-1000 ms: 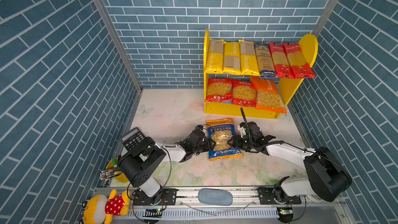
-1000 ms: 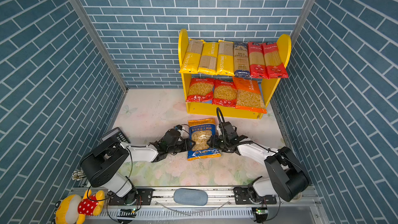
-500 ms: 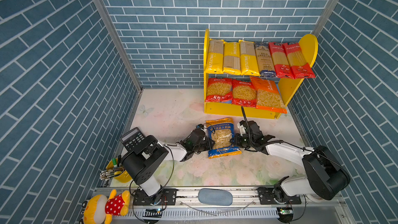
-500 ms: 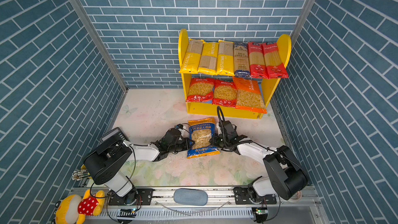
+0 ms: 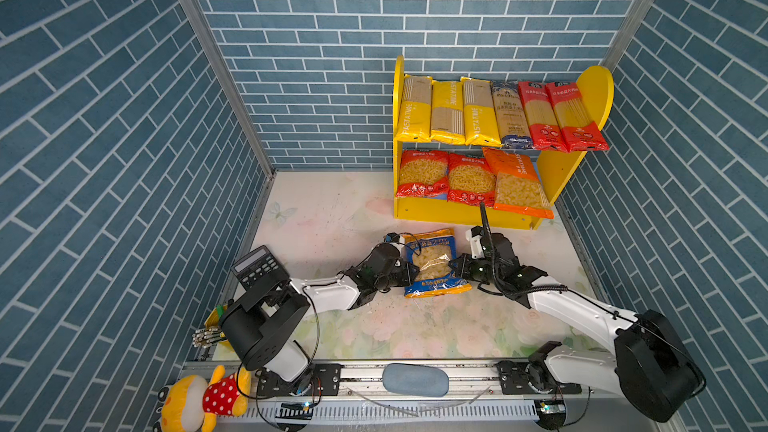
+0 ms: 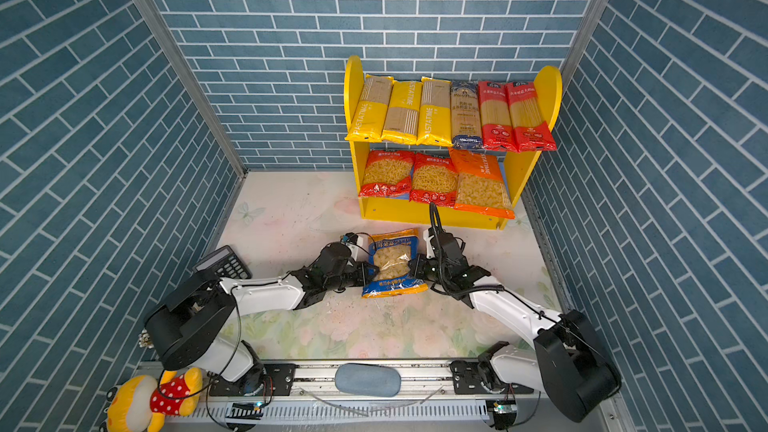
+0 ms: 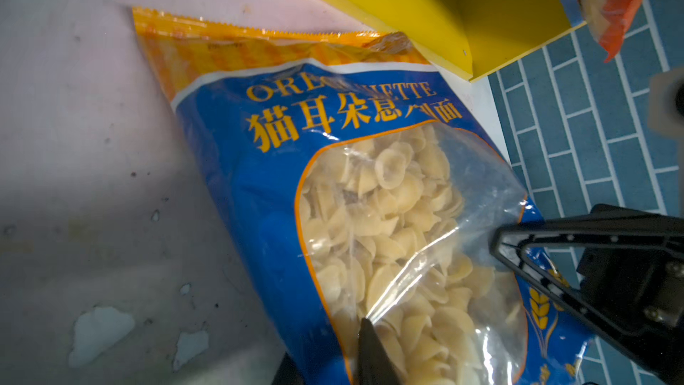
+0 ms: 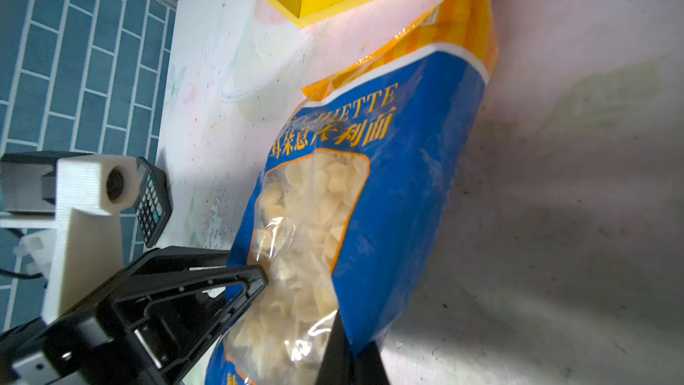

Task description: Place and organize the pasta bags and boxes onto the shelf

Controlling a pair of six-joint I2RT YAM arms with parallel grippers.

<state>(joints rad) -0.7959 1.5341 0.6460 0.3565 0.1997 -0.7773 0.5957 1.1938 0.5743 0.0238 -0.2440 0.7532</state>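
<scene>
A blue ORECCHIETTE bag [image 5: 432, 263] [image 6: 390, 261] is held just over the table in front of the shelf [image 5: 457, 213] [image 6: 415, 214]. My left gripper [image 5: 409, 273] [image 7: 329, 364] is shut on the bag's left edge [image 7: 281, 253]. The bag's right edge [image 8: 399, 216] is pinched in my shut right gripper [image 5: 456, 268] [image 8: 351, 361]. The shelf's upper board carries three yellow PASTATIME packs [image 5: 446, 112], a blue spaghetti bag [image 5: 510, 116] and two red ones [image 5: 559, 116]. Its lower board holds two red bags [image 5: 446, 178] and an orange bag [image 5: 517, 187].
A black calculator [image 5: 257, 265] [image 8: 151, 201] leans near the left wall behind my left arm. A yellow plush toy [image 5: 199, 401] sits at the front left by the rail. Blue brick walls enclose the table on three sides.
Both grippers have shut on the blue bag's side edges, having stood open beside it a second ago. The bag has been lifted a little.
</scene>
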